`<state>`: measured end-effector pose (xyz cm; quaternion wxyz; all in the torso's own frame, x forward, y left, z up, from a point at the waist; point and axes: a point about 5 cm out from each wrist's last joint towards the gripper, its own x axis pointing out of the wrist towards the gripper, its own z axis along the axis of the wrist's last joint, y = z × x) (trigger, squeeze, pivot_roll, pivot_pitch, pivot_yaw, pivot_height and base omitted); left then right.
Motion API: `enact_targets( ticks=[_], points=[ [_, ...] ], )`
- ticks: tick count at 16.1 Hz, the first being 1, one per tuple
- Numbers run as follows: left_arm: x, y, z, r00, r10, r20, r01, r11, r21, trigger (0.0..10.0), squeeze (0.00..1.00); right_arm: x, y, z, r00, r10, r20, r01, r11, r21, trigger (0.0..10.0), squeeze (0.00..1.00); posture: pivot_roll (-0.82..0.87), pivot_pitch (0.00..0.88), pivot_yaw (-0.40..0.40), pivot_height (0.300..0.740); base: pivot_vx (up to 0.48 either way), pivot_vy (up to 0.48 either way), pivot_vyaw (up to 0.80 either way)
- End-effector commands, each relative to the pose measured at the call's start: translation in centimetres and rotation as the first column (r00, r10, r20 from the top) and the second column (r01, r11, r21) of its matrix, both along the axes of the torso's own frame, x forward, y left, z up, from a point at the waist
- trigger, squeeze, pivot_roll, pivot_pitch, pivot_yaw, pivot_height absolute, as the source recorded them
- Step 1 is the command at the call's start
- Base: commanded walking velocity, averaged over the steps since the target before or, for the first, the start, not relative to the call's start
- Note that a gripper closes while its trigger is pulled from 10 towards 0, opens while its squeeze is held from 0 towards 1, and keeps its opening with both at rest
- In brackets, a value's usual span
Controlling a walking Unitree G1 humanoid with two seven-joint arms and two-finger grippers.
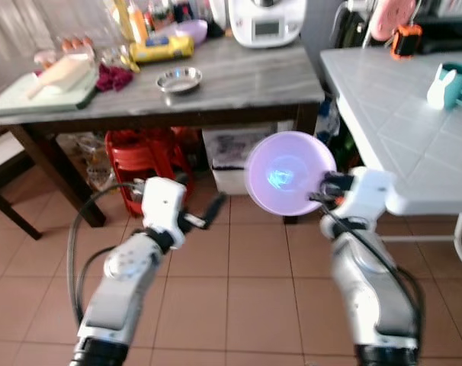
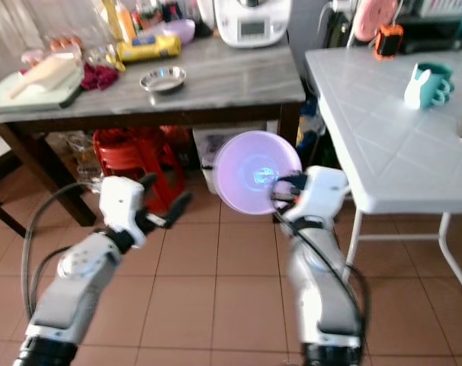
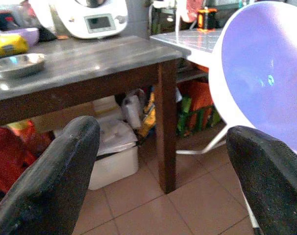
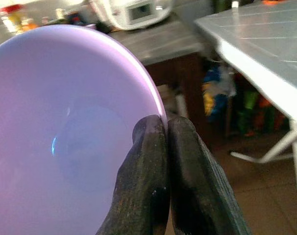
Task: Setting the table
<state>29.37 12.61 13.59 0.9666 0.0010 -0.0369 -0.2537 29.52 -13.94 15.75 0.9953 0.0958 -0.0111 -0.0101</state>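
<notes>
My right gripper [image 1: 321,191] is shut on the rim of a lilac bowl [image 1: 290,173], held upright over the tiled floor, just left of the white table [image 1: 399,130]. In the right wrist view the two black fingers [image 4: 153,161] pinch the bowl [image 4: 65,132] at its edge. My left gripper [image 1: 214,206] is open with nothing between its fingers, out in front of the dark wooden table [image 1: 239,80]. The left wrist view has the bowl [image 3: 266,78] to one side of its spread fingers [image 3: 55,181].
A teal mug [image 1: 450,84] stands on the white table. The wooden table carries a steel bowl [image 1: 179,79], a cutting board [image 1: 40,88], bottles and a white appliance [image 1: 265,21]. Red stools [image 1: 143,156] and a white box [image 1: 231,156] sit under it.
</notes>
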Motion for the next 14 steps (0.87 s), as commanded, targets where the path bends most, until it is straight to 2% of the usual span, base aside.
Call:
enact_targets(
  ticks=[1, 14],
  points=[
    [-0.04, -0.03, 0.08, 1.0, 0.0, 0.004, 0.0, 1.0, 0.007, 10.0, 0.0, 0.05, -0.02, 0.34, 1.0, 0.004, 0.016, -0.004, 1.0, -0.006, 10.0, 0.0, -0.14, 0.07, 0.125, 0.74, 0.0, 0.379, 0.0],
    [-0.22, -0.07, 0.04, 1.0, 0.003, 0.004, -0.003, 1.0, 0.009, 10.0, 0.0, 0.13, 0.15, 0.62, 1.0, 0.005, 0.025, -0.005, 1.0, -0.001, 10.0, 0.0, -0.13, 0.075, 0.124, 0.74, 0.0, 0.39, 0.0]
  ],
)
